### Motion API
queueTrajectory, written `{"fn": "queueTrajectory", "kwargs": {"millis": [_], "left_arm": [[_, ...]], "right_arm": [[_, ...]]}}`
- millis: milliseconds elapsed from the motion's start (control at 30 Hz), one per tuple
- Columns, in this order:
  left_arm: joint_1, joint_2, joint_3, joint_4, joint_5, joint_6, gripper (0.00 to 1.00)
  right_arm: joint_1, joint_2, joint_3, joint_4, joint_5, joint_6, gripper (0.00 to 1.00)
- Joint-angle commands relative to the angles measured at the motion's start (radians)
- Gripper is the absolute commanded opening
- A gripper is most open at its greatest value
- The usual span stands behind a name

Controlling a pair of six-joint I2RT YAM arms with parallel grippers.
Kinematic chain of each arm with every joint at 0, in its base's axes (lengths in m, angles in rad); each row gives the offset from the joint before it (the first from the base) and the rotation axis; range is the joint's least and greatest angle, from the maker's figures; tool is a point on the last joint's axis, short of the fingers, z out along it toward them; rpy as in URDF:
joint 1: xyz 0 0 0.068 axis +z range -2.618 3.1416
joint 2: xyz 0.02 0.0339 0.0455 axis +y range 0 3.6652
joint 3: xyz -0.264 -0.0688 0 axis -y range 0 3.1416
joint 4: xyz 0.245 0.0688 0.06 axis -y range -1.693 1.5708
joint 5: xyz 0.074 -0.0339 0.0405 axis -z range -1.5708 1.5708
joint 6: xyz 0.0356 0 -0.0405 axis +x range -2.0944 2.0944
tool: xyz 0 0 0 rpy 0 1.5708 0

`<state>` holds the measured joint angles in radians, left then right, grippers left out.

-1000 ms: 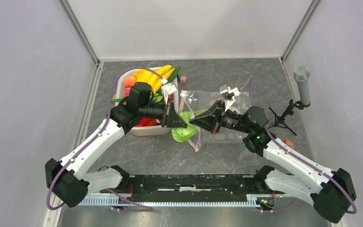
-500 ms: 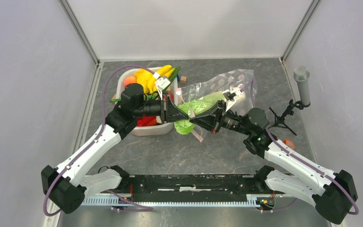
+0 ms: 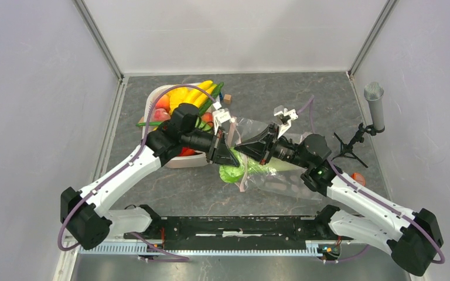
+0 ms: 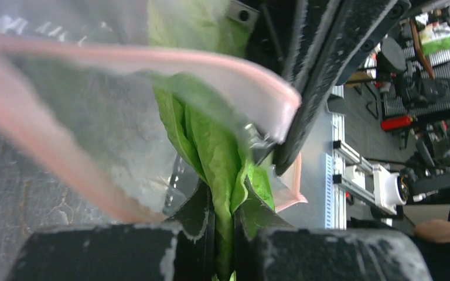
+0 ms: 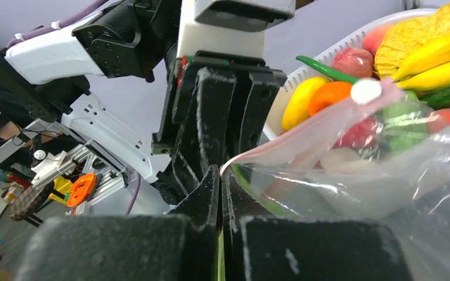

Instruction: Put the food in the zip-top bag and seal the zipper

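Beside the tub, left fingers pinch ruffled green cabbage; right fingers pinch the crinkly bag's pink zipper.

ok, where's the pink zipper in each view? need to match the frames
Top external: zipper, short pink strip at centre, beside the green cabbage.
Left wrist: wide pink band arcing across the top, above the cabbage.
Right wrist: pink edge rising from centre to upper right.
Shared landmark: the clear zip-top bag it borders.
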<state>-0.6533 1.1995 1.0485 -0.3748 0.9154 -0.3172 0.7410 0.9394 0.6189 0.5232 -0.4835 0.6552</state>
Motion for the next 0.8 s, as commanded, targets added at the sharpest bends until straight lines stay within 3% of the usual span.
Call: {"fn": "queueTrajectory", "kwargs": {"millis": [0, 167, 267, 400, 667, 767], "left_arm": [[-0.095, 0.035, 0.077, -0.014, 0.027, 0.087, 0.02], [-0.149, 0.08, 0.137, -0.13, 0.005, 0.188, 0.02], [-0.149, 0.061, 0.119, -0.114, 0.017, 0.207, 0.02], [-0.148, 0.003, 0.034, 0.13, 0.091, 0.076, 0.02], [-0.129, -0.047, -0.051, 0.405, -0.049, -0.164, 0.02], [-0.123, -0.038, -0.108, 0.593, -0.048, -0.304, 0.02]], "right_arm": [[0.032, 0.014, 0.036, 0.067, 0.026, -0.006, 0.0], [0.044, -0.001, 0.028, 0.037, 0.073, -0.038, 0.0], [0.044, -0.02, 0.04, -0.003, 0.1, -0.082, 0.0], [0.044, -0.043, 0.021, -0.024, 0.138, -0.111, 0.0], [0.046, -0.14, -0.073, 0.018, 0.157, -0.133, 0.0], [0.046, -0.169, -0.089, 0.044, 0.162, -0.134, 0.0]]}}
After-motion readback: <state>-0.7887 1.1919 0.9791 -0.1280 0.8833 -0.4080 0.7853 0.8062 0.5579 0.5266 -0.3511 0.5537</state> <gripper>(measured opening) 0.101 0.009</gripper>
